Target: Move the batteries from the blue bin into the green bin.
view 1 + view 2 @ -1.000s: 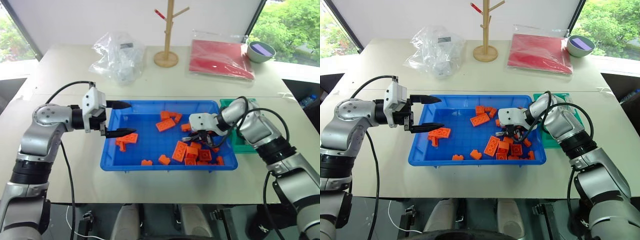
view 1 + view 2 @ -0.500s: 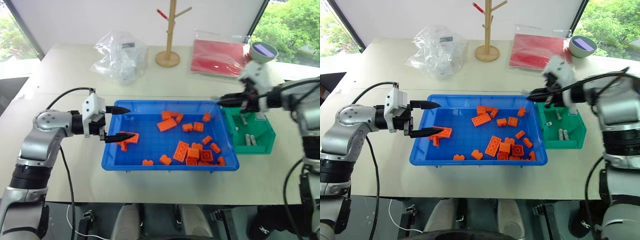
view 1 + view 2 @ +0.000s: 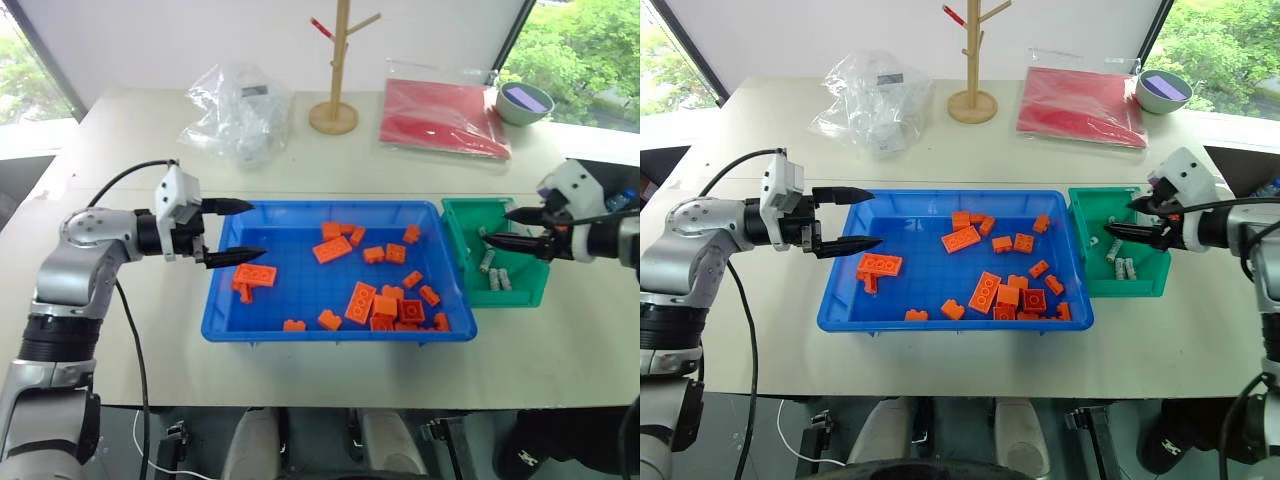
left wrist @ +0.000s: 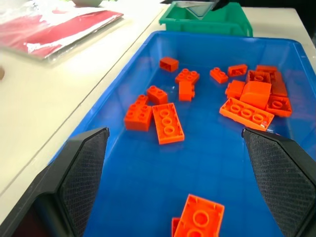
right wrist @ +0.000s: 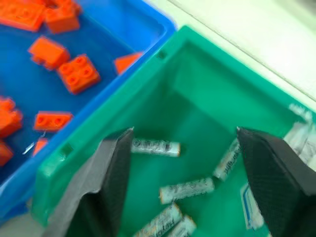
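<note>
Right wrist view looks down between the two black fingers of the right pincer [image 5: 182,163], which stand wide apart with nothing between them, hovering over the small, deep green plastic bin [image 5: 148,98]. On that bin's floor lie the batteries [image 5: 186,188], several small silver-grey metal cylinders, scattered at different angles. From the head views, the right pincer [image 3: 512,228] hangs over the green bin's [image 3: 530,296] right side, fingertips pointing toward the robot's left, and the batteries [image 3: 487,263] show as pale sticks inside.

Just beside the green bin, on its left, sits the large, shallow, bright-blue plastic tray [image 3: 225,320], the blue bin. It holds orange toy building bricks [image 3: 361,302], thickest at its near right corner, with a few near its left end. The left pincer [image 3: 240,231] hovers over the blue bin's left end, its fingers spread and empty, pointing right.

Farther back on the pale surface [image 3: 120,150] are a crumpled clear plastic bag [image 3: 237,110], a wooden branched stand [image 3: 335,70], a flat red packet in clear wrap [image 3: 443,117] and a grey round bowl [image 3: 521,102].
</note>
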Controlling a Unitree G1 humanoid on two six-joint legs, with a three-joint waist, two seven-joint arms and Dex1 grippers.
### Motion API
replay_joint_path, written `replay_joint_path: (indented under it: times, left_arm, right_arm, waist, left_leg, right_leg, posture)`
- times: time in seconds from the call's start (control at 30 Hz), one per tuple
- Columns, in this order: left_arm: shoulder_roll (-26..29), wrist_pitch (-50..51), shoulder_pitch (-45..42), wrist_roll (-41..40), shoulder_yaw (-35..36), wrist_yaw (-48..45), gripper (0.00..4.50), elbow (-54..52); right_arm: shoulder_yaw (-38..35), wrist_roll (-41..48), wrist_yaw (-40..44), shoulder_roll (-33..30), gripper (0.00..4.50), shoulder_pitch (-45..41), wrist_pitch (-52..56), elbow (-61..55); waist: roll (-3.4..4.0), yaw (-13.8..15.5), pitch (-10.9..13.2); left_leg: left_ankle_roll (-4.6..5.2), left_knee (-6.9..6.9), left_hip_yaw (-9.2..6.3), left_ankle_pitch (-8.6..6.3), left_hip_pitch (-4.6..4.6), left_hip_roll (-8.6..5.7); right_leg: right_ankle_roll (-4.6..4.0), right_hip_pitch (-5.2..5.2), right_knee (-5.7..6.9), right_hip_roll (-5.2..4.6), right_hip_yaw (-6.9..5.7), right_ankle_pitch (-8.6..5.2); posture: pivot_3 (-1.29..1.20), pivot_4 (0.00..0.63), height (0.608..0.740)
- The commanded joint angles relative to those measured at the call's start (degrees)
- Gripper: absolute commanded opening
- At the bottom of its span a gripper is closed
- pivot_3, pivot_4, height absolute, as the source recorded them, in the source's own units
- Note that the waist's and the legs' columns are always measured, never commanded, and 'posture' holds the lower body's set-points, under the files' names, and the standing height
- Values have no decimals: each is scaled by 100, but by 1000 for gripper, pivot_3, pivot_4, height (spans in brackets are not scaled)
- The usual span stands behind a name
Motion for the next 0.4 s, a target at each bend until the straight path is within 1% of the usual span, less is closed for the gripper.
replay_joint_path:
  times: [0.03,0.13,0.2,0.3,0.4]
  left_arm:
    - [388,205,-83,-260,531,-69,4500,71]
    - [769,308,-32,-316,772,-305,4500,349]
    - [1033,296,32,-302,885,-506,4500,494]
    - [1292,204,66,-259,949,-702,4500,688]
    - [1395,128,-56,-209,953,-769,4500,879]
  right_arm:
    - [-734,145,836,-739,3336,250,-1263,807]
    - [-939,240,1562,-1288,3336,265,-2012,1992]
    - [-1021,285,1935,-1535,3336,207,-2383,2721]
    - [-831,188,2078,-1691,3336,-1,-2643,3469]
    - [-666,107,2146,-1646,3336,-78,-2905,3767]
  waist:
    - [1,13,1]
    - [1,-25,1]
    - [1,-50,1]
    - [3,-94,1]
    - [4,-113,0]
  left_leg:
    - [0,-1,-1,0,-2,-2]
    - [1,0,8,0,6,-1]
    - [0,0,10,0,14,1]
    - [0,-1,15,0,19,7]
    - [0,-1,14,0,20,8]
  right_leg:
    - [1,1,-2,-2,-2,-1]
    - [-6,6,-6,-5,2,-5]
    - [-16,11,-6,-4,2,-11]
    - [-19,9,-3,-1,2,-13]
    - [-20,9,-1,-2,3,-13]
  posture:
    - [0,150,736]
    - [0,150,736]
    - [0,150,736]
    - [0,150,736]
    - [0,150,736]
